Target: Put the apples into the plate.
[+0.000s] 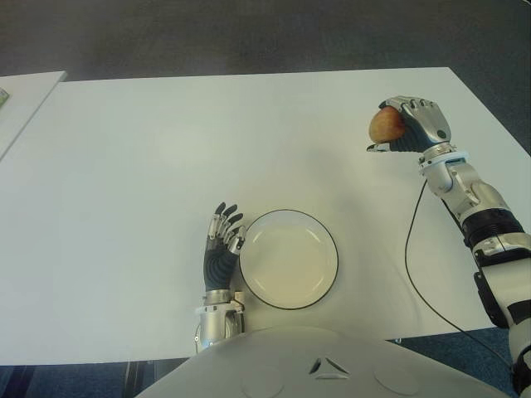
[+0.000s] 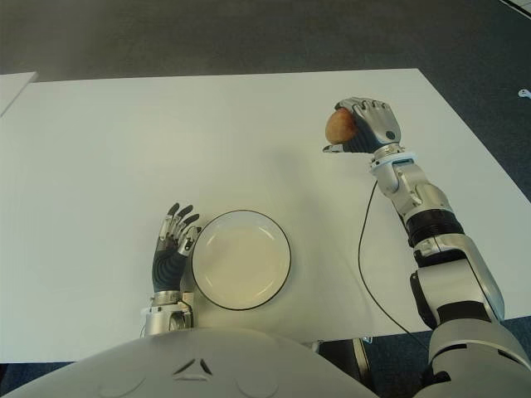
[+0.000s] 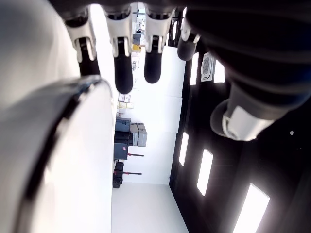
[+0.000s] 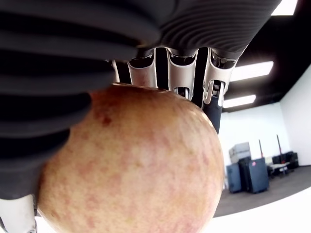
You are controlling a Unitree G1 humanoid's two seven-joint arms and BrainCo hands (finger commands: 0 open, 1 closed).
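A red-yellow apple [image 1: 385, 125] is held in my right hand [image 1: 406, 126], raised above the white table [image 1: 149, 166] at the far right. In the right wrist view the apple [image 4: 131, 165] fills the picture, with the fingers [image 4: 214, 82] curled over it. The white plate [image 1: 288, 259] with a dark rim sits empty near the table's front edge. My left hand [image 1: 224, 236] shows just left of the plate's rim, fingers straight and holding nothing.
A black cable [image 1: 415, 265] runs over the table from the right arm toward the front edge. A second white surface [image 1: 21, 95] stands at the far left. Dark carpet lies beyond the table's far edge.
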